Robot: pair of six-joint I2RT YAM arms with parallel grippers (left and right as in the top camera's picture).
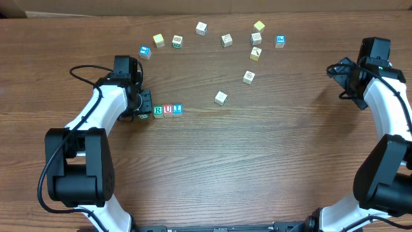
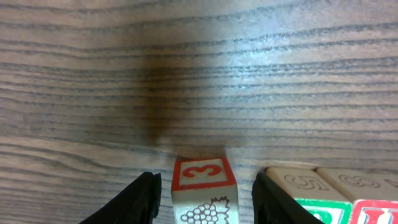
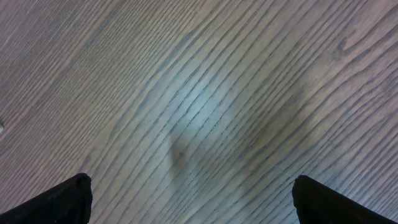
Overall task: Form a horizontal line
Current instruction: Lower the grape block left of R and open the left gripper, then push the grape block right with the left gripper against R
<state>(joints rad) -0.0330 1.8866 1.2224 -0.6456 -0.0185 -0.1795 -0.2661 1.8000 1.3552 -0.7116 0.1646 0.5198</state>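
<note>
Red 3 on the end cube [image 2: 203, 177], beside the R cube [image 1: 158, 111] and U cube [image 1: 168, 110]

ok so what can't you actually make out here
overhead: end cube of the row, half under the left hand, top mark unreadable
left wrist: neighbouring cubes cut by the bottom edge
overhead: scattered cubes, faces too small to read

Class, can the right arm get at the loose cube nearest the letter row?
Probably yes: only bare table lies between its open end effector and that cube, though the stretch looks long.
</note>
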